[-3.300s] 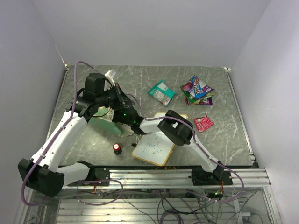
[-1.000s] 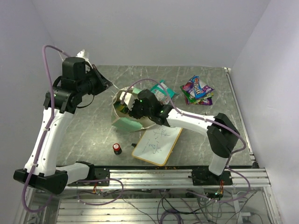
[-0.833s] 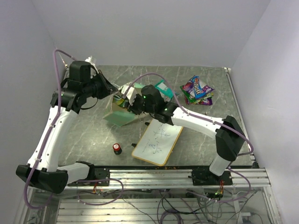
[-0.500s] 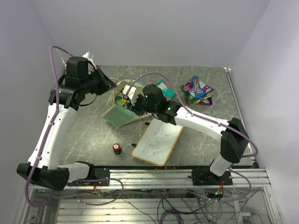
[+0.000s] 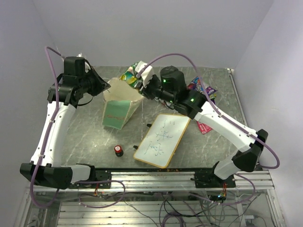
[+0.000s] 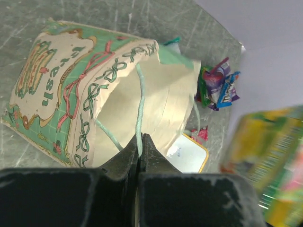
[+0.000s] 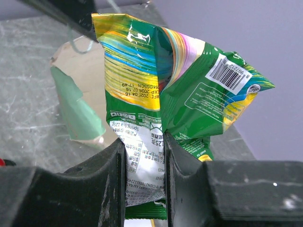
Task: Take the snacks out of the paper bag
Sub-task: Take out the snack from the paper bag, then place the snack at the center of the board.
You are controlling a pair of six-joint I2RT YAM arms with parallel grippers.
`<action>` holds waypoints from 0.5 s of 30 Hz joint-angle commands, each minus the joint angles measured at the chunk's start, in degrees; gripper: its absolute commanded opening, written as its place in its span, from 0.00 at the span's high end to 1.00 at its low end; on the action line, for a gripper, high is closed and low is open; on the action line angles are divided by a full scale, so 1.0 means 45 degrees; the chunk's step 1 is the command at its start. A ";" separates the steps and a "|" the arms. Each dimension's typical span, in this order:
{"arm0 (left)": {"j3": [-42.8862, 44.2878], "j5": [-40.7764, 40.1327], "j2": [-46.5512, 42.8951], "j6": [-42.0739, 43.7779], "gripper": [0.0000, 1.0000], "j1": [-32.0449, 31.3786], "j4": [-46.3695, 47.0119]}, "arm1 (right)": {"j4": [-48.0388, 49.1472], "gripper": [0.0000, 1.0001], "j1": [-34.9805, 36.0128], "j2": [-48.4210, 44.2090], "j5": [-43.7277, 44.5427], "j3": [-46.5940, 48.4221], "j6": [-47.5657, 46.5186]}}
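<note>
The green paper bag [image 5: 117,111] stands on the table with its cream mouth open upward, also in the left wrist view [image 6: 71,90]. My left gripper [image 5: 107,88] is shut on the bag's thin string handle [image 6: 138,104] at the rim. My right gripper [image 5: 143,79] is shut on a green-and-yellow snack packet [image 7: 156,71], held in the air above and behind the bag's mouth [image 7: 83,59]. Blue and purple snacks [image 5: 204,90] lie at the back right, partly behind the right arm. A small pink-red packet [image 5: 204,127] lies by the whiteboard.
A wood-framed whiteboard [image 5: 161,139] lies at the front centre, right of the bag. A small red-capped black cylinder [image 5: 118,150] stands in front of the bag. The right arm stretches diagonally over the table's right half.
My right gripper has risen out of the bag with the green packet and moved toward the back. The bag has gone from tilted to standing upright, its handle still in the left gripper.
</note>
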 commanded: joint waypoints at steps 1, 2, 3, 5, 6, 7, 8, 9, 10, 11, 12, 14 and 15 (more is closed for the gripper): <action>0.0462 -0.0526 0.0368 0.0062 0.93 0.0440 -0.0589 | -0.0825 1.00 -0.0335 -0.0663 0.2145 0.1137 0.0492; 0.0480 -0.0576 0.0401 0.0121 0.93 0.0516 -0.0648 | -0.1005 1.00 -0.0546 -0.0696 0.2682 0.1319 0.0685; 0.0495 -0.0665 0.0427 0.0197 0.93 0.0577 -0.0738 | -0.1186 1.00 -0.0853 -0.0749 0.3199 0.1415 0.0967; 0.0487 -0.0895 0.0443 0.0415 0.93 0.0694 -0.1007 | -0.1453 1.00 -0.1622 -0.0901 0.4137 0.1252 0.1665; 0.0479 -0.1005 0.0418 0.0541 0.93 0.0785 -0.1125 | -0.1577 1.00 -0.2050 -0.0989 0.4232 0.1060 0.1888; 0.0477 -0.1112 0.0400 0.0647 0.93 0.0850 -0.1267 | -0.1570 1.00 -0.2416 -0.1100 0.4269 0.0743 0.1902; 0.0502 -0.1245 0.0369 0.0778 0.93 0.0936 -0.1438 | -0.1508 1.00 -0.2679 -0.1192 0.4300 0.0350 0.1774; 0.0540 -0.1359 0.0331 0.0867 0.93 0.1005 -0.1570 | -0.1447 1.00 -0.2897 -0.1240 0.4299 0.0015 0.1653; 0.0578 -0.1461 0.0292 0.0966 0.93 0.1073 -0.1701 | -0.1307 1.00 -0.3149 -0.1256 0.4204 -0.0357 0.1643; 0.0627 -0.1603 0.0265 0.1032 0.92 0.1125 -0.1817 | -0.1107 1.00 -0.3369 -0.1273 0.3980 -0.0699 0.1705; 0.0674 -0.1719 0.0242 0.1097 0.89 0.1156 -0.1990 | -0.0901 1.00 -0.3589 -0.1221 0.3544 -0.1080 0.1762; 0.0813 -0.1997 0.0210 0.1205 0.85 0.1201 -0.2258 | -0.0442 1.00 -0.3828 -0.0825 0.2899 -0.1500 0.1694; 0.0885 -0.2139 0.0191 0.1243 0.82 0.1219 -0.2429 | -0.0266 1.00 -0.3881 -0.0489 0.2855 -0.1603 0.1714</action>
